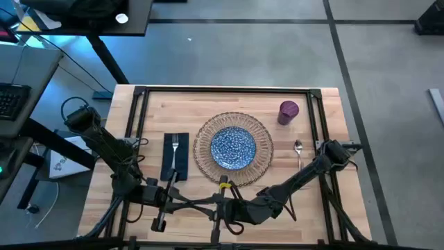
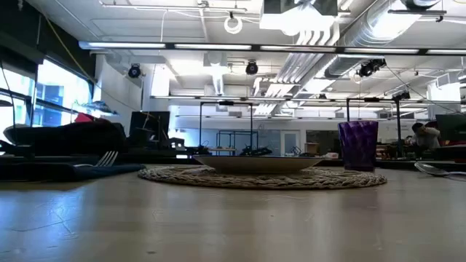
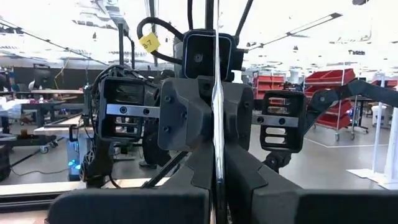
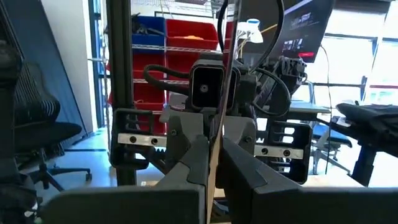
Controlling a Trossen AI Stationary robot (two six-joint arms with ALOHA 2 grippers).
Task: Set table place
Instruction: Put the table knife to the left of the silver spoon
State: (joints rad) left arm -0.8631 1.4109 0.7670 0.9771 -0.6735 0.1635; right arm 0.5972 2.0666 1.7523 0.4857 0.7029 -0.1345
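Both arms are matte black with blocky, angular housings, looped black cables running along their joints, a yellow tag marked 8.7 on one cable, pale metal crossbars fixed with small screws, and a dark square camera module with a round lens mounted above each wrist.

"8-7" on a yellow cable tag [image 3: 148, 43]

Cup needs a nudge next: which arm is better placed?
Right. The purple cup sits far right on the table, near the right arm; the left arm would have to cross the plate and placemat.
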